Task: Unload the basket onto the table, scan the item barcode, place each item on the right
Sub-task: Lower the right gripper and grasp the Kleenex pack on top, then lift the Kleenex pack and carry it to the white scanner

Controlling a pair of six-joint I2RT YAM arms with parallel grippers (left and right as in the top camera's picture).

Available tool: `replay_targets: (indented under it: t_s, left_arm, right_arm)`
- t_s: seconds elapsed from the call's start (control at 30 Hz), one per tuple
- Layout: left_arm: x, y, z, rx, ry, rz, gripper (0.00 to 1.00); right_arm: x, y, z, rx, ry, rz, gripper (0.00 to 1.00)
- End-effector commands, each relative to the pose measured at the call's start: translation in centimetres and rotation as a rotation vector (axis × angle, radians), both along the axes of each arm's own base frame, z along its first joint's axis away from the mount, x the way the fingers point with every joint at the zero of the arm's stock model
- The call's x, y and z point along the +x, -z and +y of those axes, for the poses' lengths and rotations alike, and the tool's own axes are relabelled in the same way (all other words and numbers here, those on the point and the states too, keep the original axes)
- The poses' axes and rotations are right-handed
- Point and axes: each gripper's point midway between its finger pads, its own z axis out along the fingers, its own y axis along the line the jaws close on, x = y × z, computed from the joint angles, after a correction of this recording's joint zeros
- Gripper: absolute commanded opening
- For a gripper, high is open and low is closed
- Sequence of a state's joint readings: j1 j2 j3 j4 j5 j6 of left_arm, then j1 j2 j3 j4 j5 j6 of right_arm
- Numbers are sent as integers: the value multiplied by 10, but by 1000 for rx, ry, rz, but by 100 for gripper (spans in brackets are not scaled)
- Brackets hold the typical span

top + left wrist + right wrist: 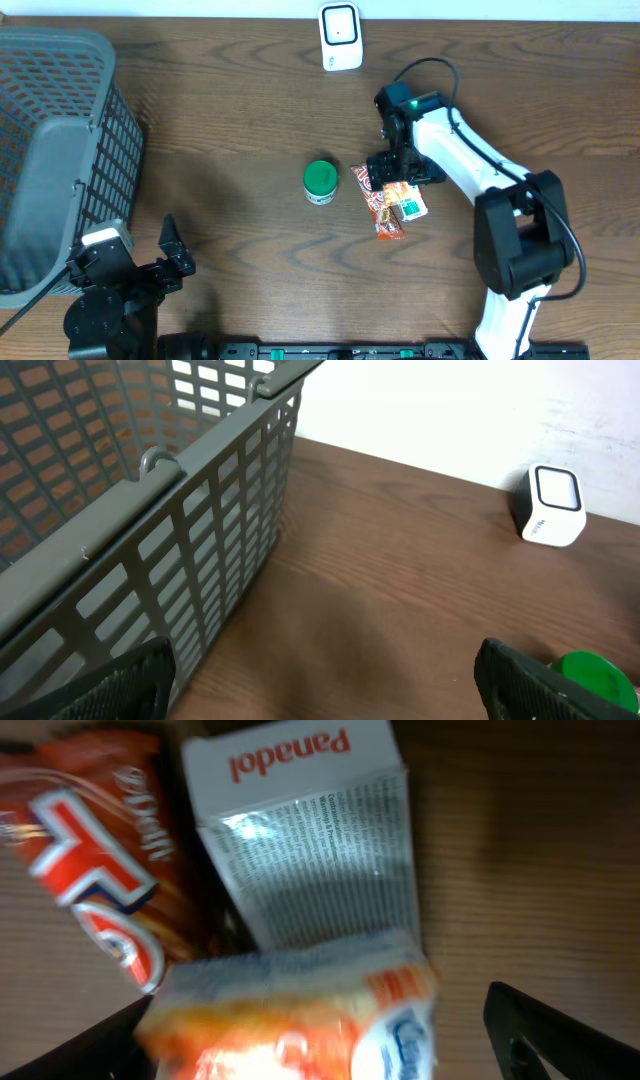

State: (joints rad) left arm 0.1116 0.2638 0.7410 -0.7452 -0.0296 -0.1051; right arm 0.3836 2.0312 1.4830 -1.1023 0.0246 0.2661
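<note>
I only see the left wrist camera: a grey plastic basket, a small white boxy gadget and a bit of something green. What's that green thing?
Observer: A small round tub with a green lid, standing alone mid-table.
Operator: Is anything near it?
Observer: Yes, a red crinkly snack wrapper lies beside it, on the right arm's side.
Operator: What's the other arm doing?
Observer: The right gripper is open just above a white cardboard Panadol box.

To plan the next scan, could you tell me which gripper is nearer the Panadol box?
Right. The right gripper hovers close above the Panadol box; the left gripper sits far off beside the basket.
</note>
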Motion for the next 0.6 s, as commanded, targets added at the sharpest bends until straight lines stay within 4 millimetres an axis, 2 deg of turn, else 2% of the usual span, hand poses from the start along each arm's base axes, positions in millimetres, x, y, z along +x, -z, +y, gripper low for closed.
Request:
replay_targets:
  t_s: [0.0, 0.13, 0.3, 0.57]
  left_arm:
    - [0, 1, 2, -3, -14, 6, 96]
    - [0, 2, 2, -3, -14, 7, 96]
    - [0, 2, 2, -3, -14, 7, 96]
    - [-1, 3, 2, -3, -14, 14, 96]
  right_arm:
    - [-1, 5, -5, -20, -2, 11, 89]
    - [0, 5, -5, -19, -2, 7, 85]
    - [0, 5, -5, -19, -2, 7, 66]
    - [-7, 4, 5, 40, 4, 45, 64]
